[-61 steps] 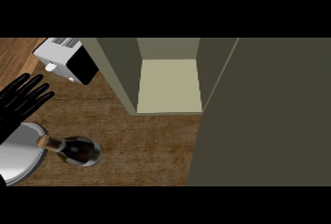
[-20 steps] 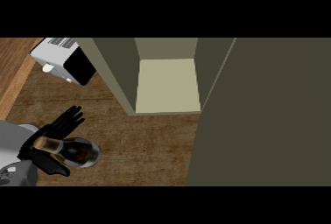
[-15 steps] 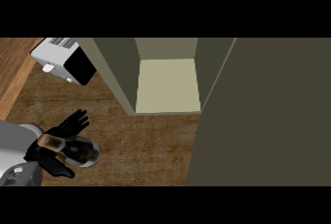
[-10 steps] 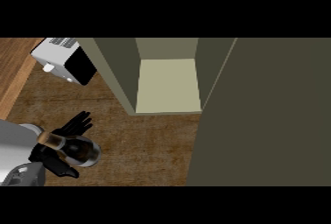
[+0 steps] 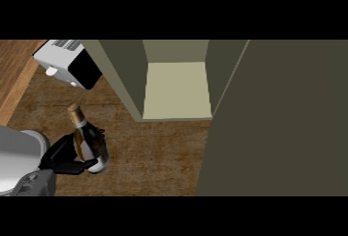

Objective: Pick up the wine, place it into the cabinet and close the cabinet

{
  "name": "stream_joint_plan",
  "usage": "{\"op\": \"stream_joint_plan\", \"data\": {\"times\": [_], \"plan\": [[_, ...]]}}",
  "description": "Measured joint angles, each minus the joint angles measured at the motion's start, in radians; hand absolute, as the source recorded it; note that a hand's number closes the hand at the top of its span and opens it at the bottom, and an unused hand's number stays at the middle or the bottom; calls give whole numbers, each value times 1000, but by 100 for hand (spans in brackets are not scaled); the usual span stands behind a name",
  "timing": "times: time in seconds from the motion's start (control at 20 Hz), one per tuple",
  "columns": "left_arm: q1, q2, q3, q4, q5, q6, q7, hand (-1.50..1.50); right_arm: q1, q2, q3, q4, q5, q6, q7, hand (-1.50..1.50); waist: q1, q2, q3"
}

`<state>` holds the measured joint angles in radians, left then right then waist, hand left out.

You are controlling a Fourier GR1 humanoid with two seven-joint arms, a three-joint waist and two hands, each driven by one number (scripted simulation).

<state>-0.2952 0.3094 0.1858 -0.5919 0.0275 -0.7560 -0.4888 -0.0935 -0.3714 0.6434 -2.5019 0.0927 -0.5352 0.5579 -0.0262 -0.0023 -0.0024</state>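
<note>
Head view: the wine (image 5: 88, 146) is a dark bottle with a gold-foiled neck and pale label band, tilted, neck pointing up-view. The left hand (image 5: 65, 156) curls round its lower body, over the brown worktop (image 5: 156, 152), left of the open cabinet (image 5: 178, 87).

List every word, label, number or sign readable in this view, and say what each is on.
No text can be read.
Dark wine bottle with a gold-foil neck, held by the left hand: no legible label.
White appliance with a black front: no lettering visible.
Olive-green open cabinet: plain surfaces.
</note>
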Motion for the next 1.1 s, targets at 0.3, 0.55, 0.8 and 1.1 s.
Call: {"op": "stream_joint_plan", "data": {"times": [0.3, 0.55, 0.8, 1.1], "plan": [[14, -2, -21, -14, -3, 27, -48, 150, 6, -21, -7, -3, -4, -11, 1, -150, 3, -1, 0], [30, -6, -33, -50, -6, 94, -98, 150, 16, -31, -8, -2, -8, -17, -16, -150, 8, -2, 0], [113, -96, 0, -125, 3, 301, -218, 150, 22, -41, -11, 1, -14, -25, -34, -150, 17, -8, 4], [192, -186, -20, -261, 19, 380, -240, 150, 47, -59, 13, -6, -11, -43, -39, -150, 18, -7, 4]]}}
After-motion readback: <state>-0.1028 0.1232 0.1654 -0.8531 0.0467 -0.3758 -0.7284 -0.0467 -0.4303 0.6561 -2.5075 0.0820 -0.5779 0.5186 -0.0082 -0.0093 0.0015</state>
